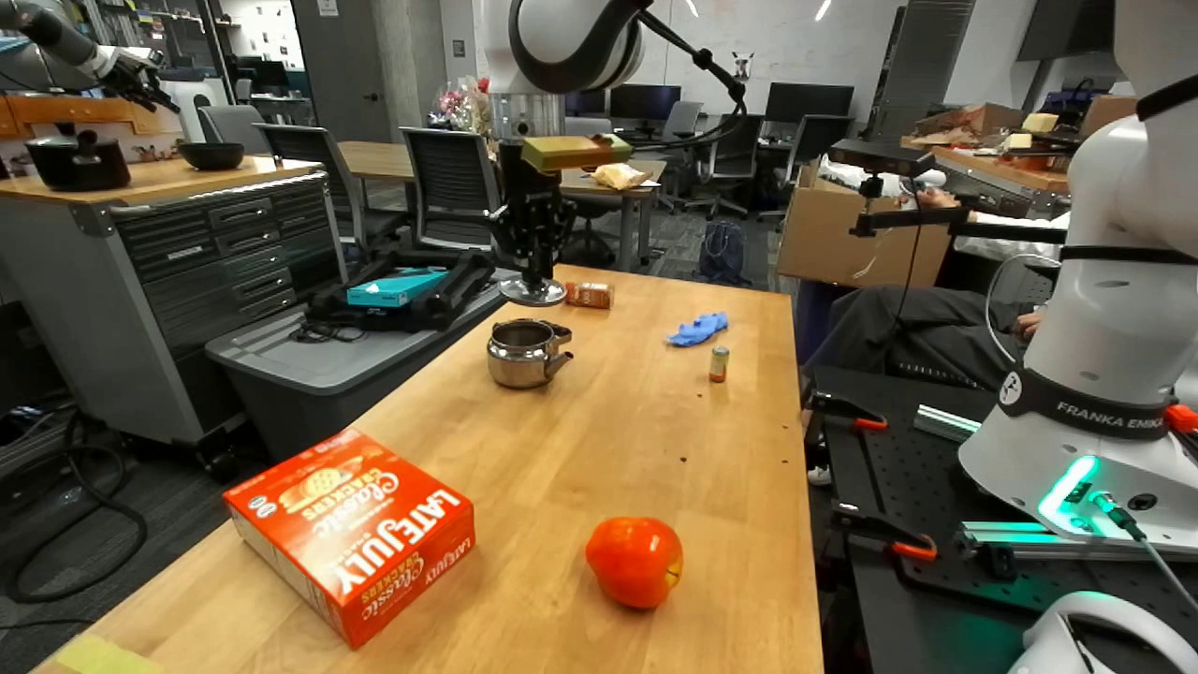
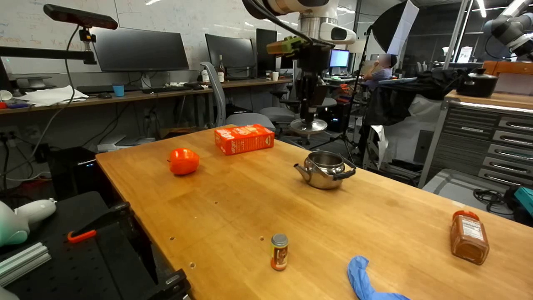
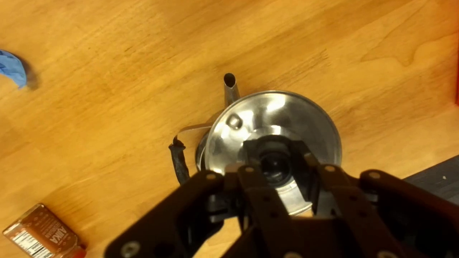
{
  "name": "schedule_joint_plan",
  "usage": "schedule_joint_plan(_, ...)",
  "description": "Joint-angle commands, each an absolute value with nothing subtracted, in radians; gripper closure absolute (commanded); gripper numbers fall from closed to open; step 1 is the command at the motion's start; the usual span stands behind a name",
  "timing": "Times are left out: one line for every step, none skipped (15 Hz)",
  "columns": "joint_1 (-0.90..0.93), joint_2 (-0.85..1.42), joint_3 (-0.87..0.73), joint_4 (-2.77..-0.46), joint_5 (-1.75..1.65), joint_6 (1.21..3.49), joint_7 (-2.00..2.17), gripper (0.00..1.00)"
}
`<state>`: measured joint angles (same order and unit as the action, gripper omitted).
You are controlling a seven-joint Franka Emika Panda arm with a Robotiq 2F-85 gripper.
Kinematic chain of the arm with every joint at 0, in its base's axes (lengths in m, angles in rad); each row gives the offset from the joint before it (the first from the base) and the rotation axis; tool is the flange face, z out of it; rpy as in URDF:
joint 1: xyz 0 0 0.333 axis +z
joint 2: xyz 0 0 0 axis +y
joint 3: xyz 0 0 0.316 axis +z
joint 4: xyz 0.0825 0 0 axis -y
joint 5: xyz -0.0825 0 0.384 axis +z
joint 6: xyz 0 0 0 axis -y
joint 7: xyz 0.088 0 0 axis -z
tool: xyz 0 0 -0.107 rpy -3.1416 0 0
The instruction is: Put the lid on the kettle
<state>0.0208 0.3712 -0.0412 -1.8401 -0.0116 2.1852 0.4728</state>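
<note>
My gripper [image 1: 535, 269] is shut on the dark knob of the lid [image 1: 532, 292], a silvery disc that hangs level in the air. In both exterior views the lid is apart from the kettle [image 1: 524, 356] and higher than its rim. The kettle [image 2: 324, 178] stands upright on the table, its round mouth uncovered, with a short spout and a black-gripped handle folded to one side. From the wrist view, the lid [image 3: 315, 129] hides most of the kettle; the spout [image 3: 230, 89] and handle [image 3: 179, 161] stick out past it. The knob shows between the fingers.
On the wooden table [image 1: 636, 412] lie an orange cracker box [image 1: 360, 524], a red-orange pepper-like object [image 1: 636, 562], a small can [image 1: 719, 364], a blue glove [image 1: 699, 329] and a spice jar [image 2: 469, 237] on its side. The kettle stands near one long table edge.
</note>
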Motion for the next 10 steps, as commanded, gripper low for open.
schedule_joint_plan(0.033,0.455,-0.06,-1.708,0.012,2.129,0.519,0.93)
schedule_joint_plan(0.033,0.472,-0.061,-1.688,0.015,2.126,0.527,0.93)
schedule_joint_plan(0.033,0.485,-0.064,-1.673,0.016,2.127,0.536,0.93)
schedule_joint_plan(0.033,0.5,-0.067,-1.657,0.017,2.128,0.543,0.93)
schedule_joint_plan(0.032,0.512,-0.069,-1.644,0.019,2.124,0.548,0.93)
schedule_joint_plan(0.031,0.527,-0.072,-1.63,0.018,2.121,0.553,0.93)
schedule_joint_plan(0.03,0.542,-0.075,-1.617,0.018,2.119,0.556,0.93)
schedule_joint_plan(0.028,0.554,-0.078,-1.605,0.02,2.116,0.556,0.93)
schedule_joint_plan(0.024,0.569,-0.078,-1.592,0.025,2.113,0.55,0.93)
schedule_joint_plan(0.022,0.582,-0.08,-1.583,0.027,2.115,0.549,0.93)
